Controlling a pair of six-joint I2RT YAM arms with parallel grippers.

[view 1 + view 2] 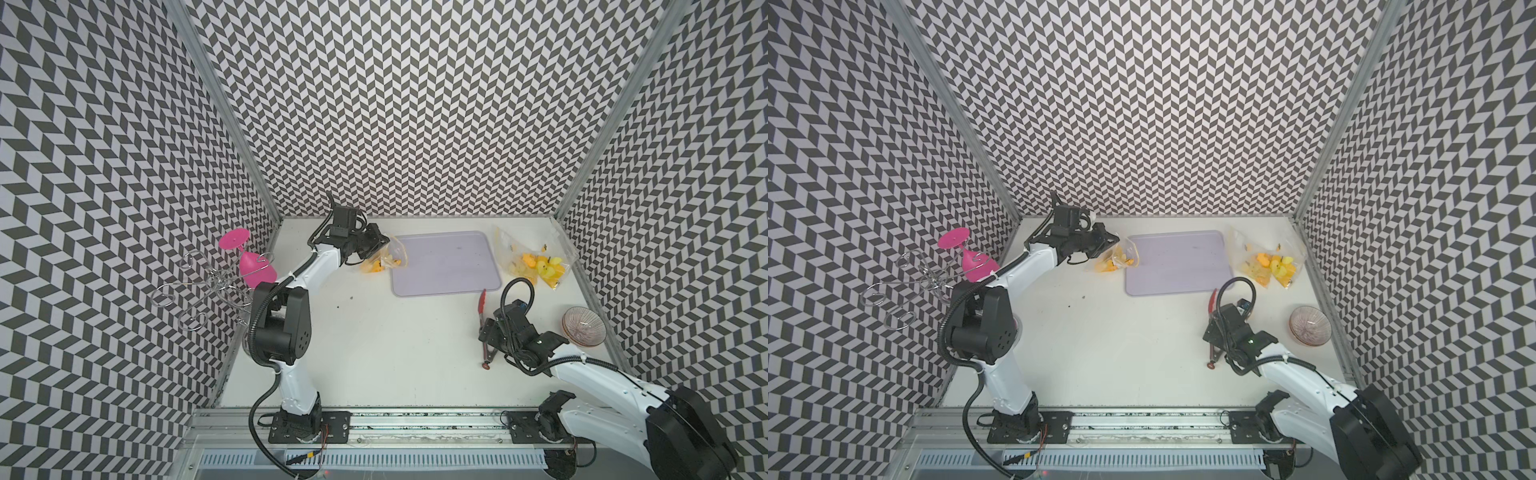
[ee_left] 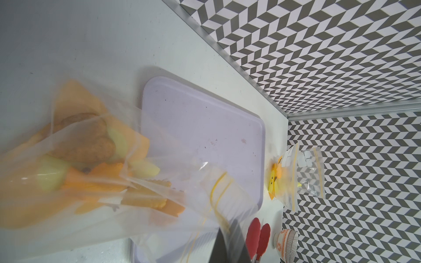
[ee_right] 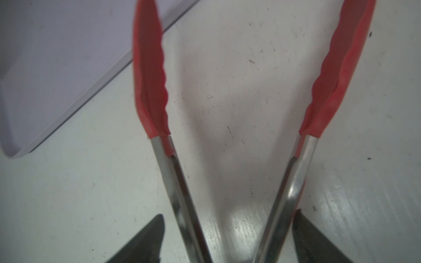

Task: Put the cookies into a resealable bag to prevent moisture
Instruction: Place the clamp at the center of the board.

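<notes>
Left claw: clenched on the upper edge of a clear resealable bag, far left of the white table; seen in the left wrist view as one dark finger pinching the film near the yellow zip lines; not clear whether the bag's low end rests on the table. Cookies: inside that bag, bunched at its low end; orange, yellow and brown pieces, a brown heart among them. Right claw: released, jaws wide, set astride the steel arms of red-tipped tongs, a gap showing between one finger and the nearer arm; tongs lying spread on the table, tips toward the near right corner of the lilac tray. Tray: flat at the far middle of the table, bag corner overlapping its left rim. Heap of clear zip bags with yellow cartoon prints: far right corner. Stacked ribbed glass bowls: right edge of the table, near the right arm. Pink wine glass: hung upside down in a wire rack, left of the table
</notes>
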